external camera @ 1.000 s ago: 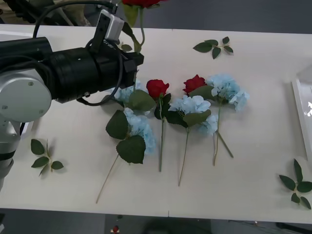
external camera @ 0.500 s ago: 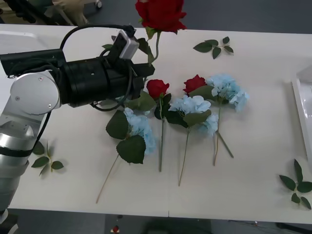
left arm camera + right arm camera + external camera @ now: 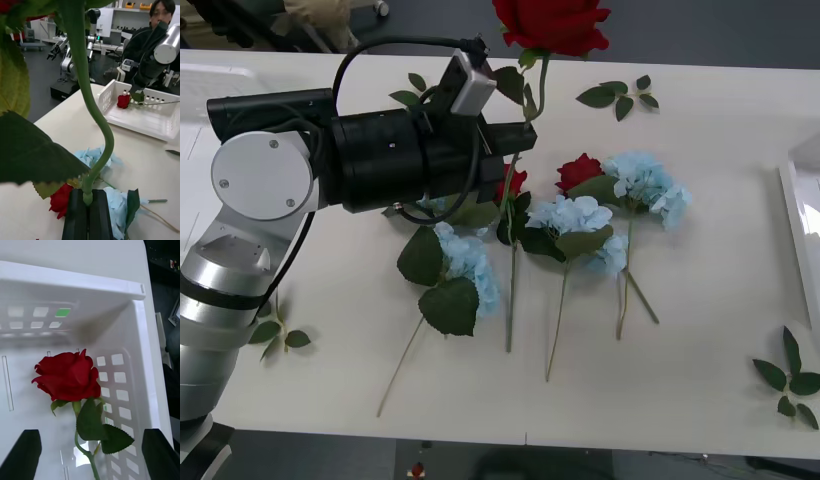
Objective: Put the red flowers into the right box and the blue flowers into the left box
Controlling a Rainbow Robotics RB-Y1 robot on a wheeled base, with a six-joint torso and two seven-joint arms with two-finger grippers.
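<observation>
White counter (image 3: pixel 720 380), flowers scattered. Left end effector (image 3: pixel 88 204) clenched on red rose (image 3: pixel 552 22) stem: light, floppy, best gripped low. Right end effector (image 3: pixel 90 453) spread over slotted box (image 3: pixel 142 363).

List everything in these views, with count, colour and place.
Table: one, white, under everything.
Held rose: one, red, upright above the table in the left gripper.
Table roses: two, red, lying mid-table among the blue flowers.
Boxed rose: one, red, inside the slotted box.
Blue flowers: several, pale blue, lying mid-table.
Leaf sprigs: several, green, scattered near the table edges.
Slotted box: one, white, below the right gripper.
Tray: one, white, at the table's left edge.
Left gripper: black, jaws shut on the held rose's stem.
Right gripper: black, jaws open over the slotted box.
</observation>
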